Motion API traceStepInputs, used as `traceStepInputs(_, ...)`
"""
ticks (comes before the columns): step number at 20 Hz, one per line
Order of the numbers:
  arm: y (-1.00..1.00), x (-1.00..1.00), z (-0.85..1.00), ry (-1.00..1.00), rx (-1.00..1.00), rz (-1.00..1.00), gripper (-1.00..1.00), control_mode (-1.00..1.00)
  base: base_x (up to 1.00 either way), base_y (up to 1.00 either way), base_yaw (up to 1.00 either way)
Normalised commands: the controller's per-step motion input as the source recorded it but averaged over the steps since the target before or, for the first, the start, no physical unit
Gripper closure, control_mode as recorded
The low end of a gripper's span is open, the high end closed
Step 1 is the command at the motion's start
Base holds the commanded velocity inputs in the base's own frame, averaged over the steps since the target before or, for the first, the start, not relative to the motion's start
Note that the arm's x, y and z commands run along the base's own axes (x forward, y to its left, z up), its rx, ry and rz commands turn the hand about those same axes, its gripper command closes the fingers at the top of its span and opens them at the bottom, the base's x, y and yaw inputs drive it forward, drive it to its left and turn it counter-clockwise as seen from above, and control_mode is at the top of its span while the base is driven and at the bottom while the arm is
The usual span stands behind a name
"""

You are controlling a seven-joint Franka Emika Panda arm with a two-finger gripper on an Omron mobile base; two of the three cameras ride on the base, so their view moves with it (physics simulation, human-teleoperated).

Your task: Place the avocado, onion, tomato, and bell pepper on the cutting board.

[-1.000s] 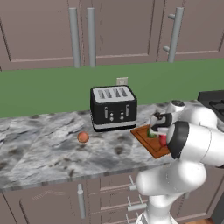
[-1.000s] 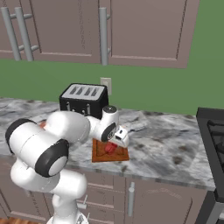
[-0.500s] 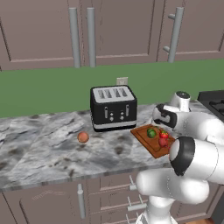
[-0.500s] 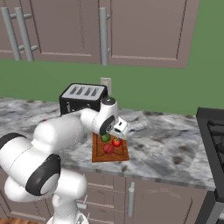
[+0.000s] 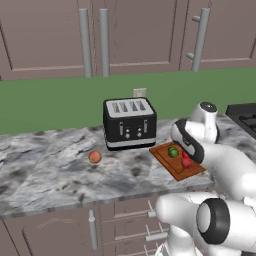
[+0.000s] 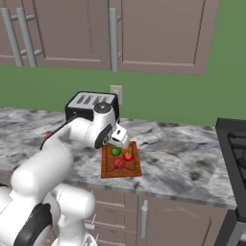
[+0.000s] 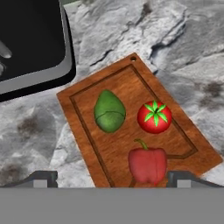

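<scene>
The reddish-brown cutting board (image 7: 131,78) lies on the marble counter just right of the toaster. On it rest the green avocado (image 7: 109,111), the glossy red tomato (image 7: 154,117) and the red bell pepper (image 7: 148,164), each apart from the others. From the right base they appear as avocado (image 6: 116,151), tomato (image 6: 128,155) and bell pepper (image 6: 119,164) on the cutting board (image 6: 136,170). My gripper (image 7: 112,179) hovers above the board's near end, open, with its fingertips (image 7: 41,178) wide apart and nothing between them. The orange-tan onion (image 5: 95,157) sits alone on the counter left of the toaster.
The black toaster (image 5: 130,122) stands against the green wall, close to the cutting board's (image 5: 167,162) left edge. A stove (image 6: 233,144) borders the counter on the right. Cabinet doors hang above; the counter's front edge runs just below the board.
My hand has lifted off the cutting board and pulled back above it. The avocado, tomato and pepper now lie uncovered. The onion has not moved.
</scene>
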Motion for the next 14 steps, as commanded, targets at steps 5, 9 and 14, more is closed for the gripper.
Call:
traceStepInputs(5,0.63,-0.39,0.23,-0.08,0.00,0.03,-1.00,-1.00,0.00,0.00,0.00)
traceStepInputs(9,0.59,-0.44,0.17,-0.12,0.00,0.01,-1.00,-1.00,0.00,0.00,0.00)
traceStepInputs(14,0.58,-0.29,0.03,-0.05,0.00,0.02,-1.00,-1.00,0.00,0.00,0.00)
